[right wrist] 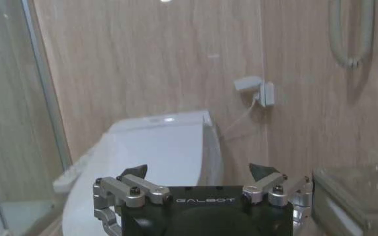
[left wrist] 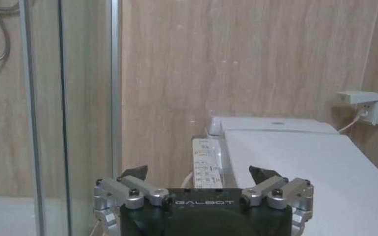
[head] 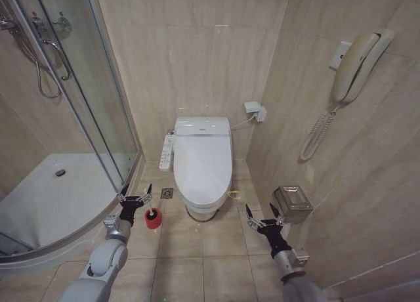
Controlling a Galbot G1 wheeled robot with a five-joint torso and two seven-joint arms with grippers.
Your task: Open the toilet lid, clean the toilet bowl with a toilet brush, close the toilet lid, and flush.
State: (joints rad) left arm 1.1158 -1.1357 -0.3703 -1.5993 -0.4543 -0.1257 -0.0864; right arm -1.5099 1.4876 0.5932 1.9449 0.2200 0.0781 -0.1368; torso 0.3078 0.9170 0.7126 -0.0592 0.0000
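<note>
Toilet lid (head: 202,159) down — glossy, slippery, hinged rear; lift at its front lip. Both end effectors, left (head: 135,198) and right (head: 264,216), open, empty.

1. The grey, jointed left arm (head: 98,266) reached forward low on the robot's left, wrist level.
2. Its black left gripper with silver knuckles (head: 135,194) pointed ahead, fingers spread wide, nothing between them.
3. The grey right arm (head: 295,279) extended forward likewise.
4. The black right gripper (head: 264,211) stood with fingers spread, unloaded.
</note>
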